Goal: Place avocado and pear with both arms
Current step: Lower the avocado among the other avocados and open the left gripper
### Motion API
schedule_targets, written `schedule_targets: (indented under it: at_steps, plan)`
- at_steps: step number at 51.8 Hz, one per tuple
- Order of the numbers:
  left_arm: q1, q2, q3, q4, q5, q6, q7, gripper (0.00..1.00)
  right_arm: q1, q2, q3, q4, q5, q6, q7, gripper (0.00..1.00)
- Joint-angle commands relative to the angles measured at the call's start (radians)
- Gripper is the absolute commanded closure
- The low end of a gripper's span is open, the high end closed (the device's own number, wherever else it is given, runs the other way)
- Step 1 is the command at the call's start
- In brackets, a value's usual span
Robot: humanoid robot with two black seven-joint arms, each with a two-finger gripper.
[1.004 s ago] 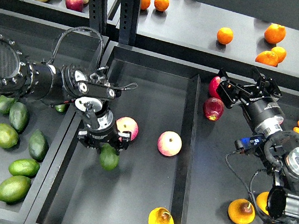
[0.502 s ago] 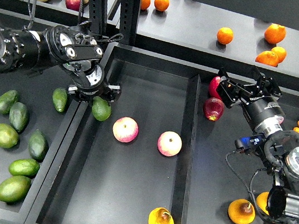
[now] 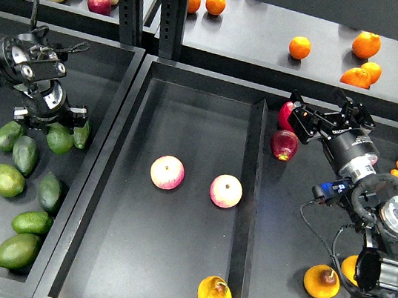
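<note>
The left pincer [image 3: 47,120] is seen over the left tray [image 3: 110,68], and an avocado [image 3: 59,139] hangs just beneath it, near other green fruits; it is clenched on that avocado. The right pincer [image 3: 323,113] is spread open and empty beside two dark red fruits [image 3: 284,144]. A pear [image 3: 214,295] lies at the near end of the centre tray [image 3: 200,89], with two pink-yellow apples [image 3: 168,172] farther back.

Several risks are judged likely. If the avocado is let go among its neighbours, it may be mistaken for one of them. The apples may be nudged on a careless reach. The pear may roll, being round.
</note>
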Motion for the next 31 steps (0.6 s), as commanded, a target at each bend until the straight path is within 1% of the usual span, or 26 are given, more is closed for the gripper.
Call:
schedule_targets:
  at_steps: [1, 14, 23, 31]
  plan:
    - [0.031, -0.012, -0.002, 0.04, 0.004, 0.0, 0.0, 0.73, -0.002, 0.0, 0.001, 0.004, 0.0, 0.0, 0.0, 0.01]
    - [0.101, -0.077, -0.019, 0.117, 0.006, 0.0, 0.0, 0.71, -0.006, 0.0, 0.0, 0.028, -0.002, -0.002, 0.0, 0.01]
    - [0.127, -0.107, -0.033, 0.134, 0.009, 0.0, 0.0, 0.69, -0.008, 0.0, 0.0, 0.032, -0.002, -0.002, 0.0, 0.01]
    - [0.143, -0.121, -0.035, 0.158, 0.017, 0.0, 0.0, 0.64, -0.006, 0.0, 0.0, 0.032, -0.002, -0.002, 0.0, 0.01]
